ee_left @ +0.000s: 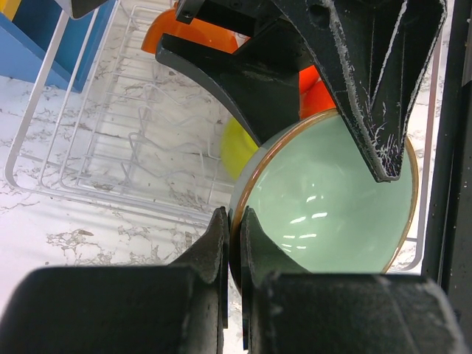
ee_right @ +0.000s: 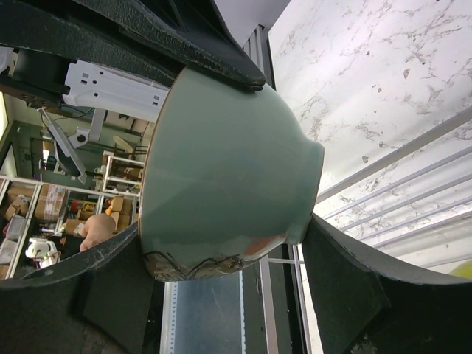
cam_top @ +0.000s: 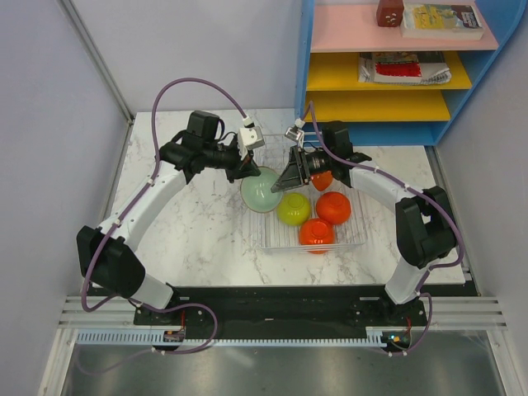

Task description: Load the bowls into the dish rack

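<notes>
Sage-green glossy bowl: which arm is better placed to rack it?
Probably the right: the right gripper straddles the pale sage-green round ceramic bowl over the clear wire dish rack, while the left gripper merely pinches its rim from the rack's side.

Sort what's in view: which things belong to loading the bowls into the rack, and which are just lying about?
Part of the job:
sage-green bowl
yellow-green bowl
orange bowls
dish rack

Just lying about:
blue shelf unit
books on its shelves
brown box on the top shelf
</notes>
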You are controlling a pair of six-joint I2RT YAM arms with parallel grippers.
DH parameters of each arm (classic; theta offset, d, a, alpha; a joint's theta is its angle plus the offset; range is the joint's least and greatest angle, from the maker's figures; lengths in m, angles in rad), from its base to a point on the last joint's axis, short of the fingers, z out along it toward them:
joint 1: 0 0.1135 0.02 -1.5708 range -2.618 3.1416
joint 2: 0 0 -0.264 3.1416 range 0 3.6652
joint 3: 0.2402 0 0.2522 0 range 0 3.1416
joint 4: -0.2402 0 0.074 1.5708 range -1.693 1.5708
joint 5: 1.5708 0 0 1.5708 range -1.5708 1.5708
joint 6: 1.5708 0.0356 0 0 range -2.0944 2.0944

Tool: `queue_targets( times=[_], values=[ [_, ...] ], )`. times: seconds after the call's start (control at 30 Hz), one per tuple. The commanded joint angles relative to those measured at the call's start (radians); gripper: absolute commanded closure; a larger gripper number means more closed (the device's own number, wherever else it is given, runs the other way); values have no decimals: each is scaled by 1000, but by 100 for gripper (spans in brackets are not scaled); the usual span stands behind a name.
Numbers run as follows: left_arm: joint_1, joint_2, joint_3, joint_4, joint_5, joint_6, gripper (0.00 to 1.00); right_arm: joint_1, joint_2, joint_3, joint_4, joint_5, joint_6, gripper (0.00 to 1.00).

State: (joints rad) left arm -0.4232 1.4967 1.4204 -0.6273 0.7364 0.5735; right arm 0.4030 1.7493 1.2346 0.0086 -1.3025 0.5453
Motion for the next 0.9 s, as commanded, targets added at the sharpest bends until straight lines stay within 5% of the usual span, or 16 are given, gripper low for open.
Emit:
queue_targets(
  times=[0.0, 0.13, 0.2, 0.23, 0.33, 0.57, 0.87],
  values=[
    [-3, -9, 52, 40, 49, 9, 98, -1, -43, -6, 44, -21, -30, 100],
    [-3, 0, 54, 37, 44, 9, 98, -3, -42, -9, 45, -4, -28, 100],
    [-3, 2, 55, 32, 40, 8, 84, -1, -43, -14, 44, 20, -24, 100],
    [-3, 0, 54, 34, 40, 8, 65, -3, -42, -17, 45, 25, -24, 100],
    [-2, -6, 54, 34, 32, 9, 38, -7, -39, -20, 44, 51, -21, 100],
    [60, -23, 48, 35, 18, -3, 0, -26, -45, -26, 27, 126, -25, 100],
    [274, -99, -95, 86, -117, -112, 0, -38, -94, 106, -211, 498, -168, 100]
  ],
)
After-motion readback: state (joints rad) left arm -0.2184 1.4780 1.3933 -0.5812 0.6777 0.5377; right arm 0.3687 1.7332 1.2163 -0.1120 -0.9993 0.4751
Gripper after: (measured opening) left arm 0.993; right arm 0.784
